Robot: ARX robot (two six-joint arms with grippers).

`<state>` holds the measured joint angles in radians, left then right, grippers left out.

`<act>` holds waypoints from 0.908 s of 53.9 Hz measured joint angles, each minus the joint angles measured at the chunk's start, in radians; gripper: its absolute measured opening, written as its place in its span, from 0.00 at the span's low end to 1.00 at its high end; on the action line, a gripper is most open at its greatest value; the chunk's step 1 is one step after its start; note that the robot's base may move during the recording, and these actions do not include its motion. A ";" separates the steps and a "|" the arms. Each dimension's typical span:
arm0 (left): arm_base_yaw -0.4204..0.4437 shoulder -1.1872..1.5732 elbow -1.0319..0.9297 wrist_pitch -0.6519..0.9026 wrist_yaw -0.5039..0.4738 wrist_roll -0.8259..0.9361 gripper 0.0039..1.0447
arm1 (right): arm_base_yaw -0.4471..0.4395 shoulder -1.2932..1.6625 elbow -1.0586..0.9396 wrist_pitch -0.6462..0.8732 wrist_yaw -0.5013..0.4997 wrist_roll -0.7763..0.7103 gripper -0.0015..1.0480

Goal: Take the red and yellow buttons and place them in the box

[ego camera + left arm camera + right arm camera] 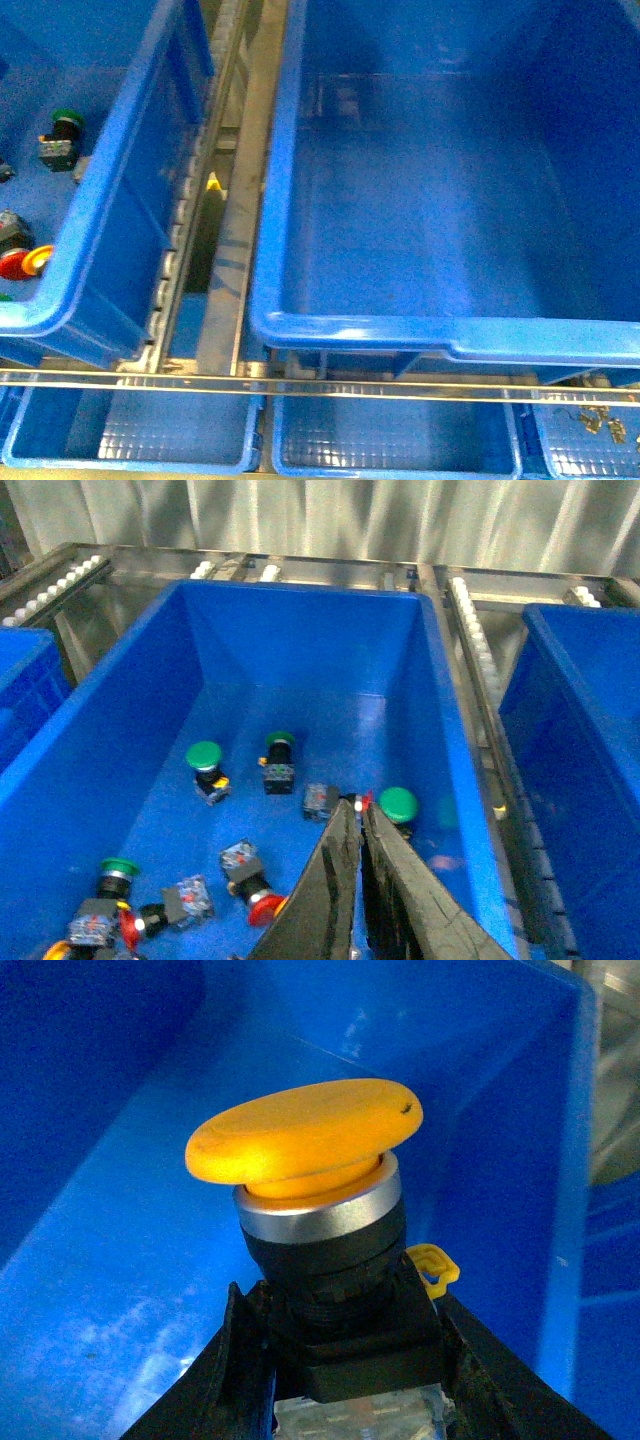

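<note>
My right gripper [342,1310] is shut on the yellow button [305,1140], gripping its dark block body with the orange-yellow cap pointing away, above the smooth blue floor of the box [120,1260]. The box [450,335] fills the right of the front view and nothing shows on its floor; neither arm shows there. My left gripper [358,810] is shut and holds nothing, over a second blue bin [300,640]. That bin holds loose buttons: a red-capped one [262,910] near the left finger and another red one [128,927] at its near corner. A red and yellow cap [20,262] shows in that bin.
Green-capped buttons [203,755] [398,802] and loose dark switch blocks [320,800] lie among the red ones. A metal roller rail [225,200] runs between the two bins. Shallow blue trays [130,425] sit below the front rail, one holding small metal clips [600,420].
</note>
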<state>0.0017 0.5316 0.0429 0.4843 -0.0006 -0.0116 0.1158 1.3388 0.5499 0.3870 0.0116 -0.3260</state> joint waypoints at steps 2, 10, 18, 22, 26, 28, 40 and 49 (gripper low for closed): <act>0.000 -0.005 -0.018 0.025 0.000 0.001 0.02 | 0.005 0.008 0.006 0.000 0.007 0.005 0.34; 0.000 -0.066 -0.023 -0.025 0.000 0.001 0.02 | 0.022 0.024 0.015 0.000 0.038 0.022 0.34; 0.000 -0.135 -0.023 -0.087 0.000 0.001 0.02 | 0.034 0.032 0.019 0.000 0.058 0.040 0.34; 0.000 -0.161 -0.023 -0.112 0.000 0.001 0.02 | 0.037 0.037 0.020 0.000 0.061 0.046 0.34; 0.000 -0.187 -0.023 -0.140 0.000 0.001 0.02 | 0.038 0.047 0.021 0.006 0.064 0.050 0.34; 0.000 -0.201 -0.023 -0.153 0.000 0.001 0.02 | 0.040 0.051 0.021 0.017 0.063 0.051 0.34; -0.001 -0.289 -0.023 -0.242 0.004 0.002 0.02 | 0.033 0.100 0.047 0.040 0.055 0.053 0.34; -0.001 -0.331 -0.023 -0.282 0.001 0.002 0.02 | 0.048 0.118 0.072 0.046 0.031 0.053 0.34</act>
<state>0.0010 0.2005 0.0204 0.2028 0.0002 -0.0093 0.1638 1.4570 0.6220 0.4328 0.0425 -0.2733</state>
